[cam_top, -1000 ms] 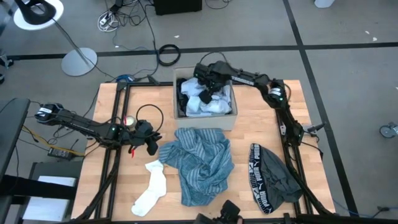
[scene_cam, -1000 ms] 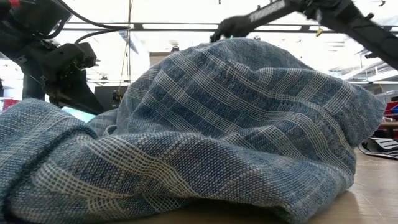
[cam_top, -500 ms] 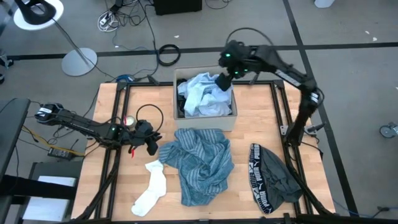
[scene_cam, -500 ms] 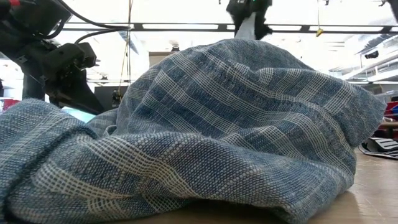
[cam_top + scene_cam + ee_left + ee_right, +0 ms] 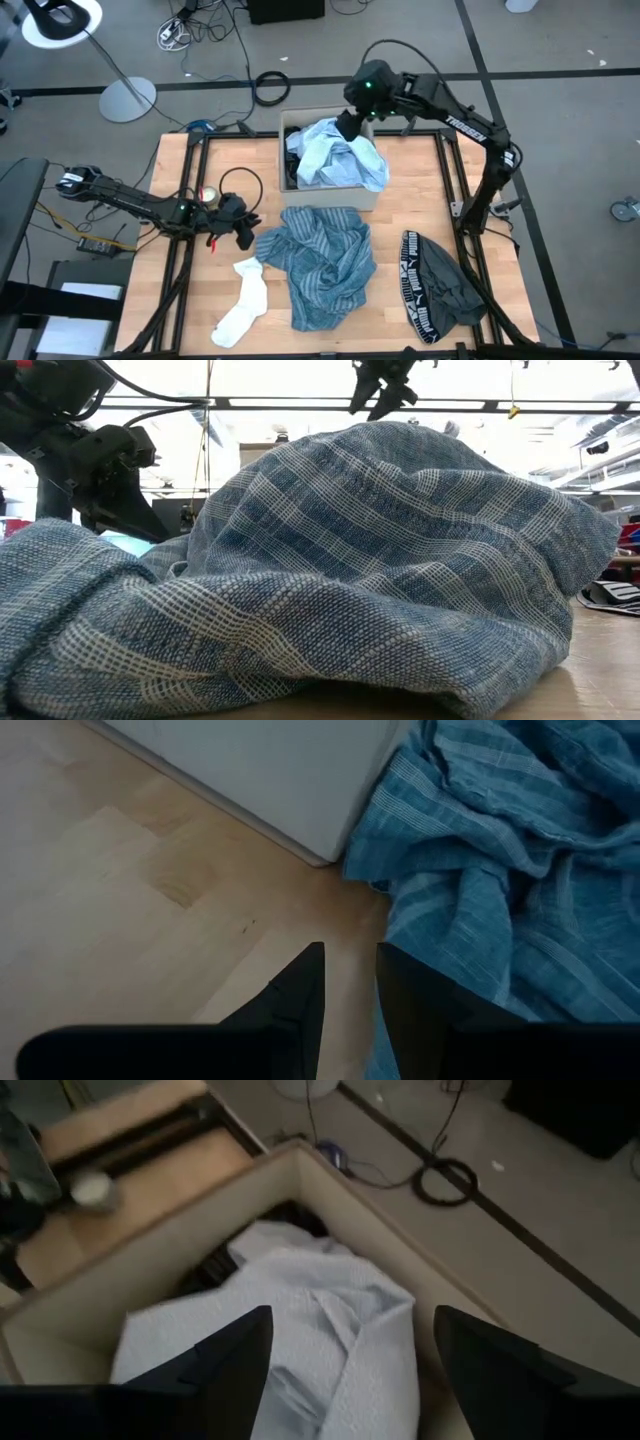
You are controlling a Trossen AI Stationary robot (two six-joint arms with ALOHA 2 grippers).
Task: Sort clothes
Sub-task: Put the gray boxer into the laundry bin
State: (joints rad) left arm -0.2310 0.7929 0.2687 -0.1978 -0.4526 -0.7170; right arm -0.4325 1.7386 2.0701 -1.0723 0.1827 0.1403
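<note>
A pale blue shirt [image 5: 335, 155] lies heaped on top of the box [image 5: 283, 150] at the table's far middle; it also shows in the right wrist view [image 5: 300, 1310]. My right gripper [image 5: 350, 125] hangs open and empty above the box's far side, fingers spread wide [image 5: 352, 1320]. A blue striped shirt [image 5: 325, 265] lies crumpled on the table in front of the box. A white sock [image 5: 245, 300] lies to its left, and a black piece with white lettering [image 5: 440, 290] to its right. My left gripper [image 5: 243, 228] rests low by the striped shirt's left edge, its fingers a narrow gap apart [image 5: 350, 955].
Dark clothes [image 5: 292, 165] show in the box's left part under the pale shirt. The striped shirt [image 5: 380, 580] fills the low view. Bare wood lies left of the box [image 5: 220, 160] and right of it [image 5: 420, 190]. Cables and a lamp base lie on the floor beyond the table.
My right gripper has risen out of the box, drawing the pale blue shirt up with it, then opened and let go. The shirt has fallen back and now lies spread over the box, its right part draped over the box's right rim.
</note>
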